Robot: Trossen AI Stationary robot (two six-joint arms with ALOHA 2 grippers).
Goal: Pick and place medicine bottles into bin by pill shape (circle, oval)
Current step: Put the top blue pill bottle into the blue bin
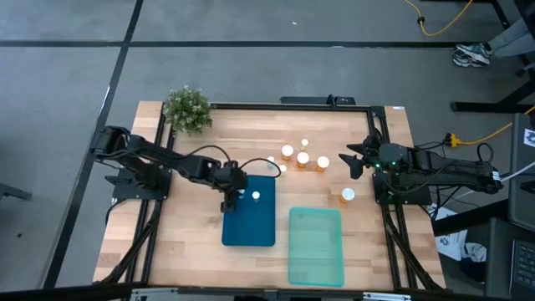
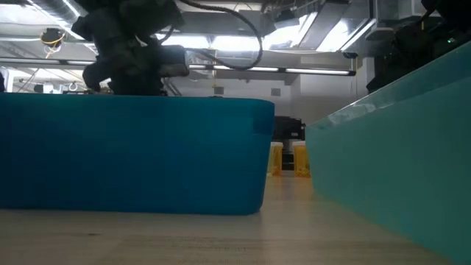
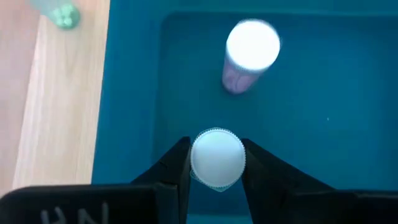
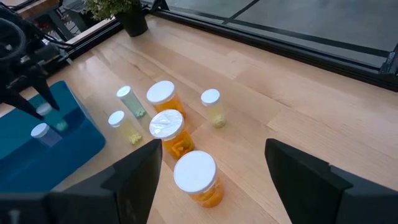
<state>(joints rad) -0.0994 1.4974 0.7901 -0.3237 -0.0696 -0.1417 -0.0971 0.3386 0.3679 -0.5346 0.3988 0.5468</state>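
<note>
- The left gripper (image 3: 216,171) hangs over the blue bin (image 1: 249,219), and its jaws pinch a small bottle with a white cap (image 3: 217,158).
- Another small bottle with a white cap (image 3: 247,55) stands upright inside the blue bin, near the held one but not touching it.
- The blue bin sits on the wooden tabletop (image 1: 192,209), and the green bin (image 1: 316,245) sits just beside it.
- The right gripper (image 4: 211,171) waits over the tabletop at the right side, with its jaws spread wide and nothing between them.
- A bunch of bottles (image 4: 166,96) stands close together on the tabletop, between the two arms. Three are big with orange bodies. Three are small and pale.
- One more orange bottle (image 1: 347,196) stands alone near the right arm, just beside the far corner of the green bin.
- A little green plant (image 1: 186,109) stands at the far left corner of the tabletop.
</note>
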